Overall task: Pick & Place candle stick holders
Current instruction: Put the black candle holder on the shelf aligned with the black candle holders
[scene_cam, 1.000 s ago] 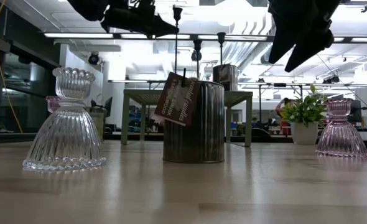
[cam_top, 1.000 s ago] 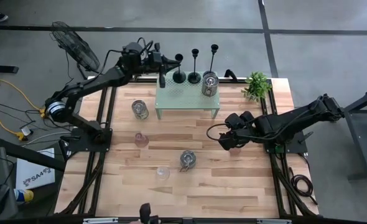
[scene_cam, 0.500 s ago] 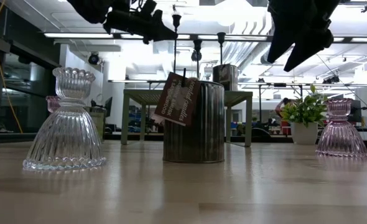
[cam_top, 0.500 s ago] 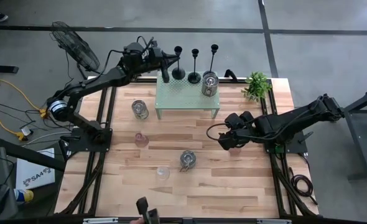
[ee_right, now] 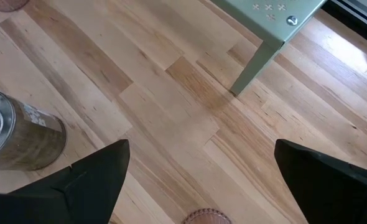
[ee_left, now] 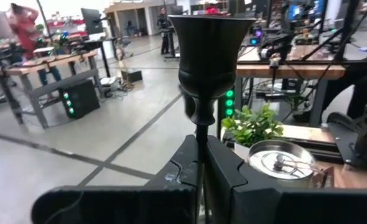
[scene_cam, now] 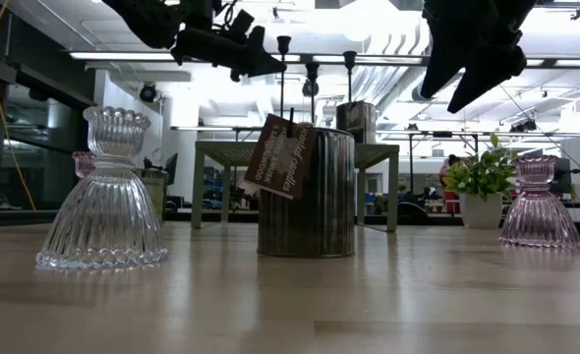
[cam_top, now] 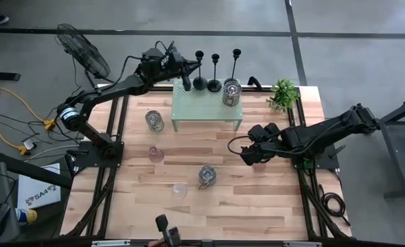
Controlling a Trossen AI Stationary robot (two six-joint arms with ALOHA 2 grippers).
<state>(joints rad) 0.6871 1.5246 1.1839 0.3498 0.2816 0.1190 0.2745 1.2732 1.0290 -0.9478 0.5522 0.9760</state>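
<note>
Three black candlesticks (cam_top: 215, 72) stand along the far edge of the pale green shelf (cam_top: 206, 106), beside a silvery jar (cam_top: 231, 92). My left gripper (cam_top: 191, 71) is shut on the leftmost candlestick (cam_top: 200, 67). On the table are two more jars (cam_top: 154, 121) (cam_top: 206, 176), two pink cups (cam_top: 156, 154) and a clear cup (cam_top: 180, 191). My right gripper (cam_top: 249, 154) hangs open over bare wood to the right of the shelf's leg (ee_right: 252, 65), touching nothing. My left gripper pinches the candlestick's thin stem (ee_left: 199, 146) between its two fingers, just below the knob under the top cup (ee_left: 208, 37). The fingers lie level, coming from the table's left, across the stem. The candlestick stands upright, base (cam_top: 200, 84) over the shelf's far left corner; whether it rests there I cannot tell.
A small leafy plant (cam_top: 283, 94) stands at the far right corner. A floor fan (cam_top: 83, 49) is beyond the far left corner. The near half of the table (cam_top: 257, 206) is bare wood around the jar and cups. A person (ee_left: 23, 25) stands far off in the room.
My left gripper has moved toward the table's far side and sunk a little, rolling at the wrist and staying shut on the candlestick. The candlestick's top cup has come lower and closer to the other two candlesticks.
</note>
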